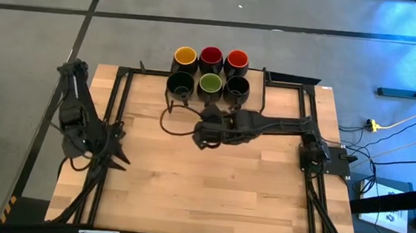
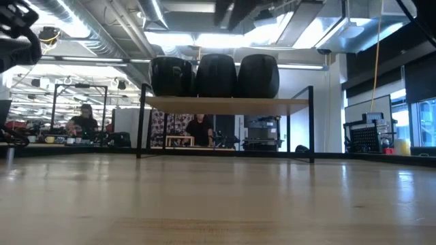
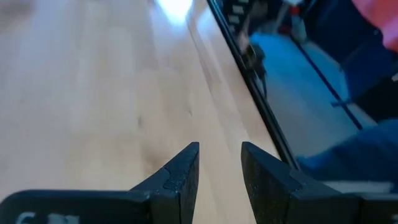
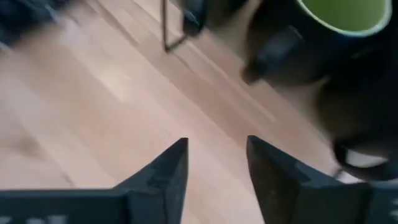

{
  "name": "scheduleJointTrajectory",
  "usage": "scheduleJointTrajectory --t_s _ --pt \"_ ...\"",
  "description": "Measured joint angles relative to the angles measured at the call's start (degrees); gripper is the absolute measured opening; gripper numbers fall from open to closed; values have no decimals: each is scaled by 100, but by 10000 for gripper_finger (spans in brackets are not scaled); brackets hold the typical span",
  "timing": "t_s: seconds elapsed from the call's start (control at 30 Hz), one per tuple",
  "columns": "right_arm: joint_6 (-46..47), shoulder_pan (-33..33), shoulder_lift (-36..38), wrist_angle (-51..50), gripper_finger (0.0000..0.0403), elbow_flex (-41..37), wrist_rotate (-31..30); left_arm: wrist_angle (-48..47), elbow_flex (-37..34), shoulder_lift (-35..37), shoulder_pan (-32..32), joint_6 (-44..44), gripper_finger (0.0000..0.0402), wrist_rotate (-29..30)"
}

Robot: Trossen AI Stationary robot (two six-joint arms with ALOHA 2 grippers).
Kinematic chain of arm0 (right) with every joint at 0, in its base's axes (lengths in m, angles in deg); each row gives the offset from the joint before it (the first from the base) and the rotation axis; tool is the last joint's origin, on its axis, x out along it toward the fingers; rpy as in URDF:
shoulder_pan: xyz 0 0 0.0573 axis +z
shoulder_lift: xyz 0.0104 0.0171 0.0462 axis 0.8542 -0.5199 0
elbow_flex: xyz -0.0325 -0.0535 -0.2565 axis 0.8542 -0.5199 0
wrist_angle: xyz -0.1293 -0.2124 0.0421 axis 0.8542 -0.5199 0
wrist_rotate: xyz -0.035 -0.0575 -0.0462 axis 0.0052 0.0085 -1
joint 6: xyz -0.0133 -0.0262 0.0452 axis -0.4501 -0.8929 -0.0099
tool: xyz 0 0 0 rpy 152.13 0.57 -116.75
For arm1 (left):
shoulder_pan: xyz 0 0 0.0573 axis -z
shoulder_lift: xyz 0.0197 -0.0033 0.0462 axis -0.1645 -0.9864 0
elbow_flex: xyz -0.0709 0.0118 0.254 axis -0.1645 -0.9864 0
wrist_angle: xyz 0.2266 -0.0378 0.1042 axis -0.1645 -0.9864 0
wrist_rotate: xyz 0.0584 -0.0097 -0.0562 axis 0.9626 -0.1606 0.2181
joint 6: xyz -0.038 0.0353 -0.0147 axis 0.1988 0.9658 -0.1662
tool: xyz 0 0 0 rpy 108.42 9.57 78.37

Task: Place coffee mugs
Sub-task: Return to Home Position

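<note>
Six black coffee mugs stand in two rows on a wooden shelf (image 2: 228,103) at the table's far edge: yellow (image 1: 185,56), red (image 1: 211,56) and orange-red (image 1: 236,59) insides behind, black (image 1: 180,84), green (image 1: 210,85) and black (image 1: 237,88) in front. My right gripper (image 1: 207,130) hangs open just near of the shelf, in front of the green mug (image 4: 339,15), with nothing between its fingers (image 4: 217,152). My left gripper (image 1: 118,152) waits open over the table's left part, its fingers (image 3: 219,163) over bare wood.
Black frame rails (image 1: 120,102) run along the table's sides. A thin black shelf leg (image 4: 165,28) stands on the wood ahead of my right gripper. Bare wood (image 1: 202,190) fills the table's middle and near part. People (image 2: 199,129) sit in the room beyond.
</note>
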Motion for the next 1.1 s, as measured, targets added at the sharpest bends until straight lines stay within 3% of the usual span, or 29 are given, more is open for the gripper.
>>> scheduleJointTrajectory --t_s 0.13,0.37,0.6,0.77,1.1 --pt "-244 8 30 -709 101 -9 34 -5 0 339 2 400 113 454" --pt "-1526 76 111 -850 10 -10 257 -29 0 575 0 844 100 917" --pt "-2481 359 773 -734 7 -614 358 23 0 555 1 589 99 1566" --pt "-2943 595 2048 541 4 -2300 696 35 0 552 2 573 99 1669" --pt "-2775 648 5479 5606 5 -7443 2243 25 0 552 2 571 99 1574"
